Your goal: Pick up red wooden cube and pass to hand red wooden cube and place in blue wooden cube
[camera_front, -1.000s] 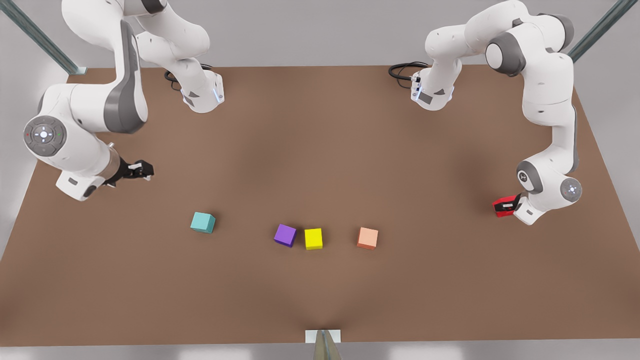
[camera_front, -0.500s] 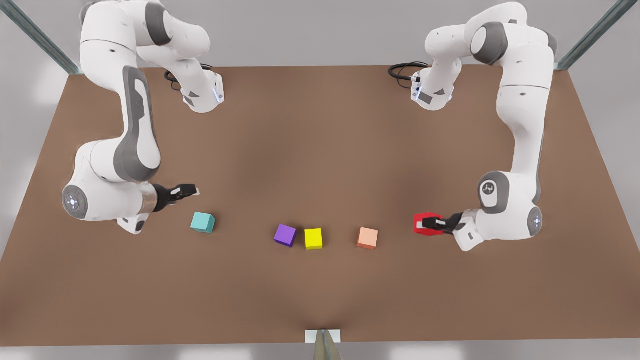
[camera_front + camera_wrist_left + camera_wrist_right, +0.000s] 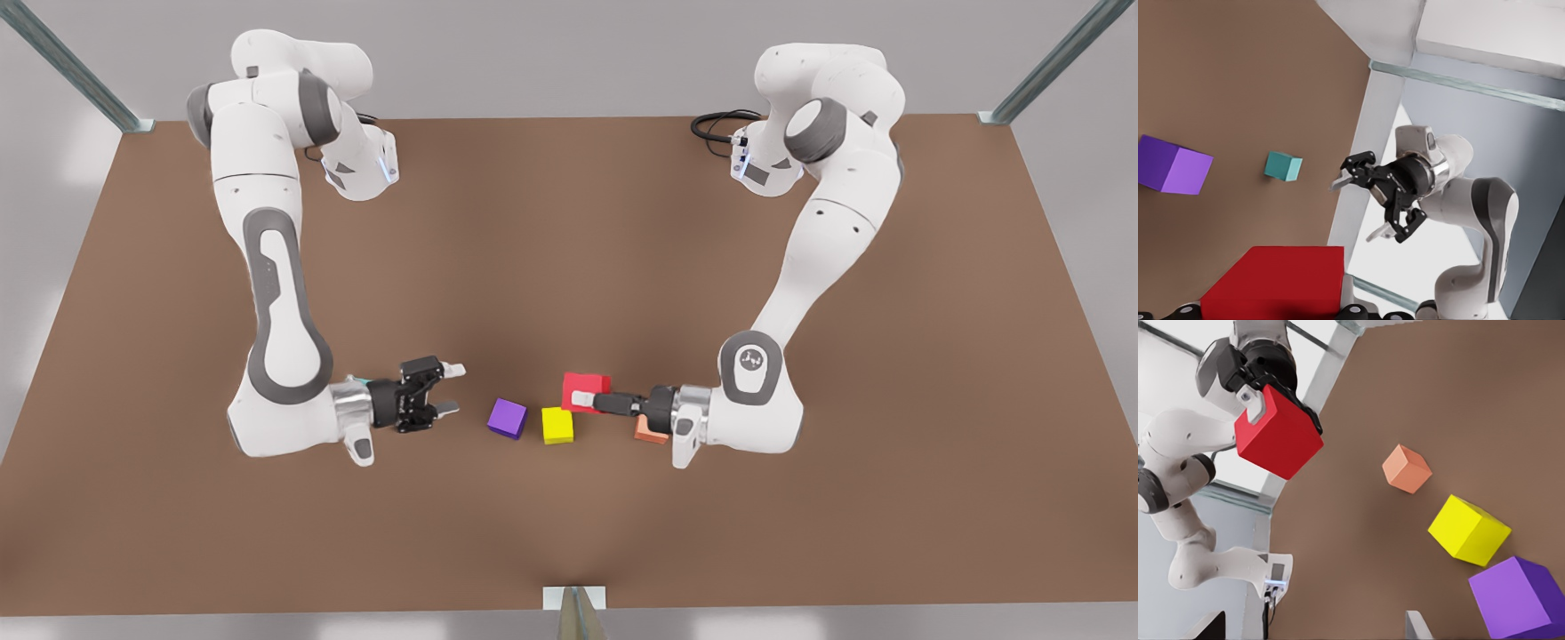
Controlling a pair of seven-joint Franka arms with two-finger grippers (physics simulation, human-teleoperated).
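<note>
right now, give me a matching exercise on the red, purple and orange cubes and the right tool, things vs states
1 red wooden cube
2 purple cube
3 orange cube
4 right tool

A open, holding nothing
B on the table beside the yellow cube
C gripped by the left tool
D partly hidden behind the left arm

Pairs: 1-C, 2-B, 3-D, 4-A

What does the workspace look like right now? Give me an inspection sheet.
Surface: brown table, flat.
Job's things: red wooden cube held by the left gripper; blue wooden cube on the table, alone.
Clutter: purple cube, yellow cube, salmon cube on the table.
Grippers: left gripper shut on the red cube; right gripper open, facing it, apart.
Cables: black cable by an arm base.
Surroundings: metal struts, grey wall.
</note>
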